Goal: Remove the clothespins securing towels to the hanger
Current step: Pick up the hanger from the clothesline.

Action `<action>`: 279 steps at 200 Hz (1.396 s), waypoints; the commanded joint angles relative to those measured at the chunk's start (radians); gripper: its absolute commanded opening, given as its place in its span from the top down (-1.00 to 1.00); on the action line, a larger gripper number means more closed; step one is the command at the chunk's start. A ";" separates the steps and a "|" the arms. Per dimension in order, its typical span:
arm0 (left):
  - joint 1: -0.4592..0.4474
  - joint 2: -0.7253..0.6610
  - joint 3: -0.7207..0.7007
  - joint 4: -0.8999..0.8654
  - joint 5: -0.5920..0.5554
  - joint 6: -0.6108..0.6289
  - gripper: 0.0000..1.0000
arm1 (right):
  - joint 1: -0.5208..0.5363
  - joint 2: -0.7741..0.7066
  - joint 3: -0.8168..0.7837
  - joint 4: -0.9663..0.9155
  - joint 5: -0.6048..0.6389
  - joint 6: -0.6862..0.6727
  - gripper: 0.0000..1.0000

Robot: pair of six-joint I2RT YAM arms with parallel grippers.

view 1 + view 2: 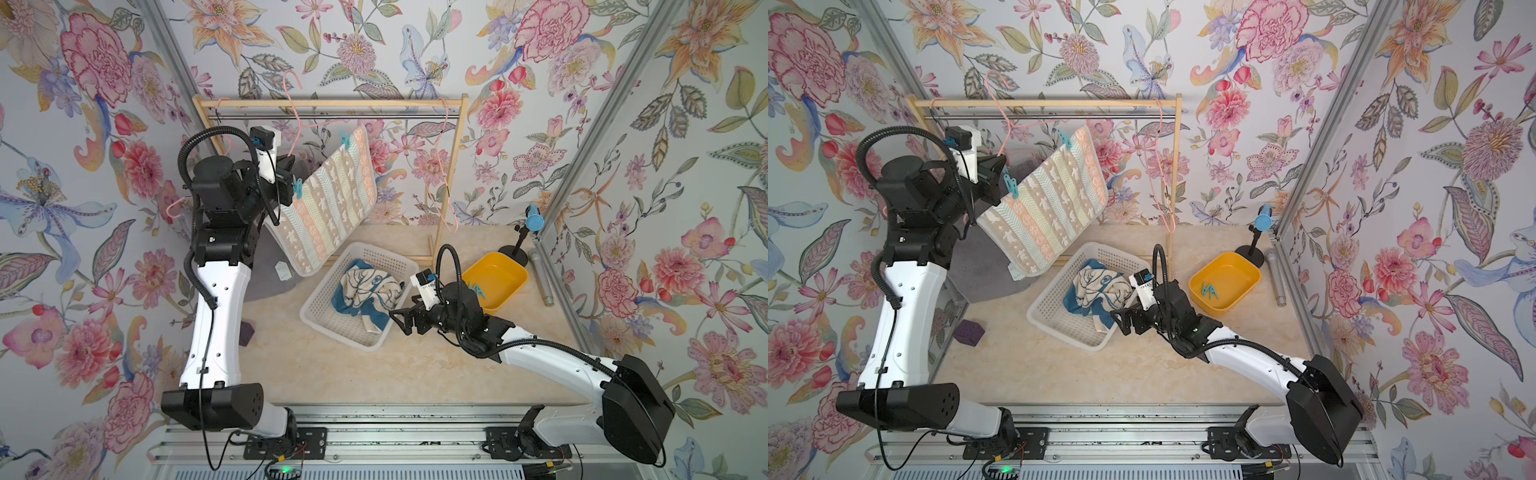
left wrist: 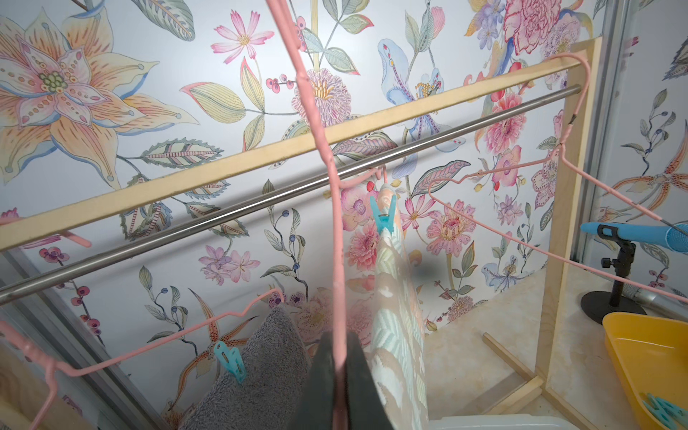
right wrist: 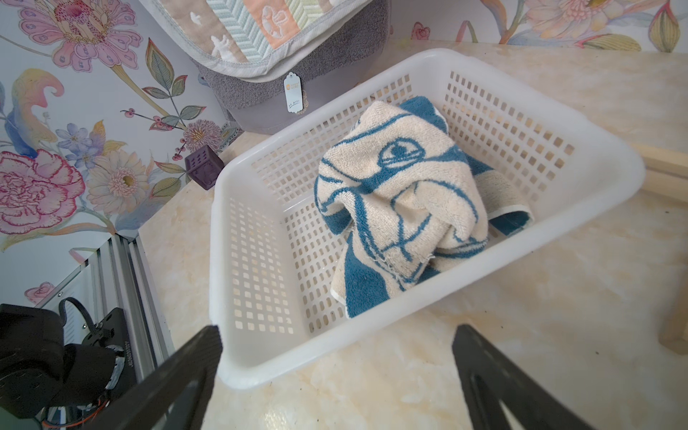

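Upper left: left gripper [image 1: 292, 183] pressed together on the hanger [image 2: 337, 260], near two clothespins [image 1: 298, 187] clamping the striped towel [image 1: 328, 199]. Centre: blue-white towel [image 1: 365, 295] in basket [image 1: 332, 328]. Right: right gripper [image 1: 399, 322] spread over the worktop [image 1: 332, 374]; loose clothespins [image 1: 1209, 291] in tray [image 1: 1233, 274].

Both top views are looking down over my whole surface [image 1: 332, 374]; my wrist cameras are closely facing the hanger [image 2: 337, 260] and the basket [image 3: 298, 357].

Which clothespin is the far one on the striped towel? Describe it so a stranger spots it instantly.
Start at the wooden rack against the back wall and find the striped towel hung there on a pink hanger. The clothespin is the teal one on the towel's corner nearest the steel rail, unlike the other teal clothespin beside the left hand.
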 commanded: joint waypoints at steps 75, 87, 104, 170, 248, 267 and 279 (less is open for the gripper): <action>-0.011 -0.215 -0.263 0.142 -0.042 -0.038 1.00 | 0.001 -0.049 -0.030 0.036 -0.010 0.017 -0.99; -0.012 -0.235 -0.295 0.143 -0.045 -0.037 1.00 | 0.001 -0.050 -0.032 0.035 -0.011 0.018 -0.99; -0.014 -0.264 -0.343 0.148 -0.048 -0.038 1.00 | 0.002 -0.049 -0.032 0.036 -0.013 0.018 -1.00; -0.023 -0.333 -0.466 0.155 -0.055 -0.048 1.00 | 0.009 -0.047 -0.034 0.038 -0.012 0.019 -0.99; -0.124 -0.399 -0.597 0.196 -0.136 -0.068 1.00 | 0.014 -0.055 -0.041 0.036 -0.007 0.022 -0.99; -0.142 -0.412 -0.621 0.198 -0.161 -0.072 1.00 | 0.015 -0.056 -0.043 0.033 -0.007 0.021 -1.00; -0.149 -0.424 -0.650 0.208 -0.175 -0.076 1.00 | 0.015 -0.058 -0.045 0.033 -0.006 0.020 -0.99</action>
